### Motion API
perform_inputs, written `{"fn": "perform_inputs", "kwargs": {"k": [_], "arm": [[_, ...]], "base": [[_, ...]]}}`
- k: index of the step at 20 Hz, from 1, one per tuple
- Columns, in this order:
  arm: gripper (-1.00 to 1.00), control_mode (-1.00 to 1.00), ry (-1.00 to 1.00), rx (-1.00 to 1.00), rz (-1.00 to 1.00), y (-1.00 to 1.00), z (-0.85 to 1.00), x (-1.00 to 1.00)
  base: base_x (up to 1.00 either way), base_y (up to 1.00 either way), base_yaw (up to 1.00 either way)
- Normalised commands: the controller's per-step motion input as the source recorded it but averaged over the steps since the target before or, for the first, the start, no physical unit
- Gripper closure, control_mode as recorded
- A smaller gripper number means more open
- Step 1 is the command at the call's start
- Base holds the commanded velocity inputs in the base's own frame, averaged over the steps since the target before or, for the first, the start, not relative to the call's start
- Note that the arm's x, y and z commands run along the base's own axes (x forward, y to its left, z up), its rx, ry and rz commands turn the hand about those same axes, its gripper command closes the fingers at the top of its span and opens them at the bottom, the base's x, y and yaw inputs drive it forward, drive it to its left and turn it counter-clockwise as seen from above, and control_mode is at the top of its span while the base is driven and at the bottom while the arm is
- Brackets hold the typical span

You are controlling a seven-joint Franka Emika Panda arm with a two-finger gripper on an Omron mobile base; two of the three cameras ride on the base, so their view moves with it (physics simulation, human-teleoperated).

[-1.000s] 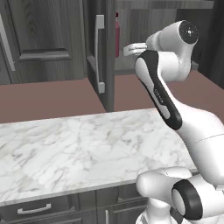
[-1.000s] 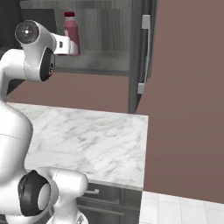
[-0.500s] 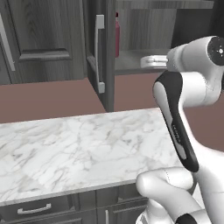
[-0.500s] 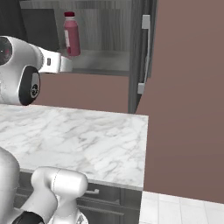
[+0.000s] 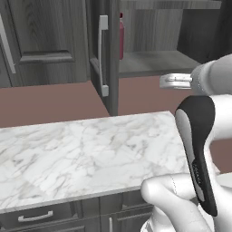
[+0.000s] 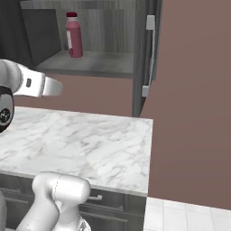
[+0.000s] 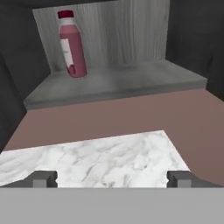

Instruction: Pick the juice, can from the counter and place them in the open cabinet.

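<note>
- Juice (image 6: 74,35) is seen upright on the cabinet (image 6: 97,63) shelf, far left: that half looks placed.
- Gripper (image 7: 112,178) is spread wide, nothing held, over the counter (image 6: 85,144).
- Can isn't made out; locating and grasping it is judged next.

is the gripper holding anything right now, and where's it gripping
Nothing is held. The gripper is open and empty above the counter; the juice stands upright on the open cabinet's shelf.
</note>
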Motion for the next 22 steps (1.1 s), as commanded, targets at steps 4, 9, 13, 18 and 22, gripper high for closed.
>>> {"fn": "perform_inputs", "kwargs": {"k": [4,9,13,18,22], "arm": [[-1.0,-1.0,0.14,0.02,0.0,-0.01,-0.15,-0.46],[-1.0,-1.0,0.21,0.02,0.0,0.0,-0.24,-0.56],[-1.0,-1.0,0.21,0.0,0.0,0.0,-0.11,-0.39],[-1.0,-1.0,0.16,0.0,0.0,0.0,-0.01,-0.32],[-1.0,-1.0,0.15,0.0,0.0,0.0,0.0,-0.39]], "base": [[0.0,0.0,0.0],[0.0,0.0,0.0],[0.0,0.0,0.0],[0.0,0.0,0.0],[0.0,0.0,0.0]]}}
